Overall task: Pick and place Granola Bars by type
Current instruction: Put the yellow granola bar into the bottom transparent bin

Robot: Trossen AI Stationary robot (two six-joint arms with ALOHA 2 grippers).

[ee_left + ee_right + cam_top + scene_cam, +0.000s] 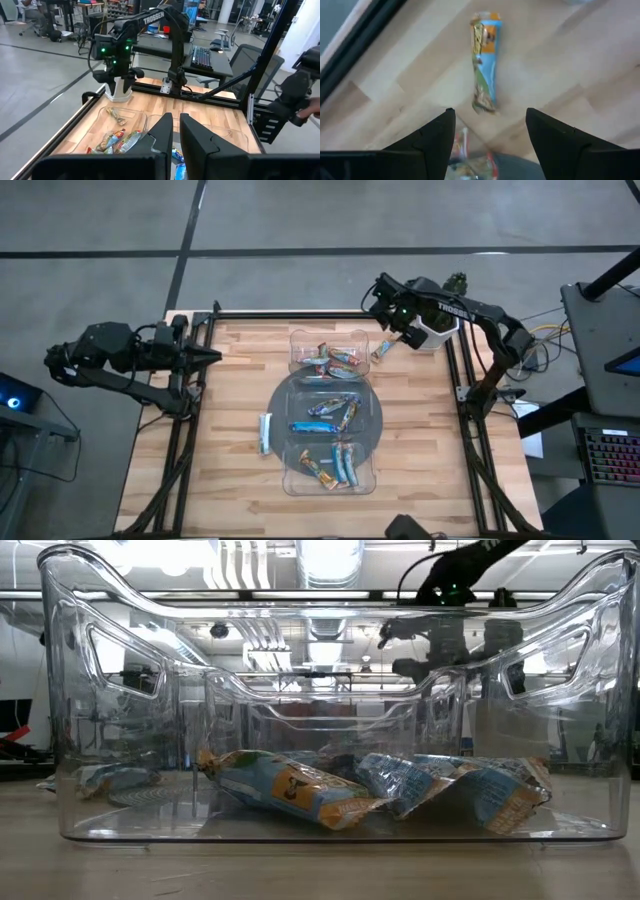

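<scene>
Jaws of the right gripper (490,131) are spread above a bar (485,62) on the wooden worktop (420,440); left gripper (176,136) jaws are held closed; desks are seen behind.

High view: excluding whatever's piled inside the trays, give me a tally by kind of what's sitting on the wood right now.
Granola bars loose on the wood: 2
Clear trays: 3
Total of these: 5
The bars inside the trays overlap too much for an exact count.
</scene>
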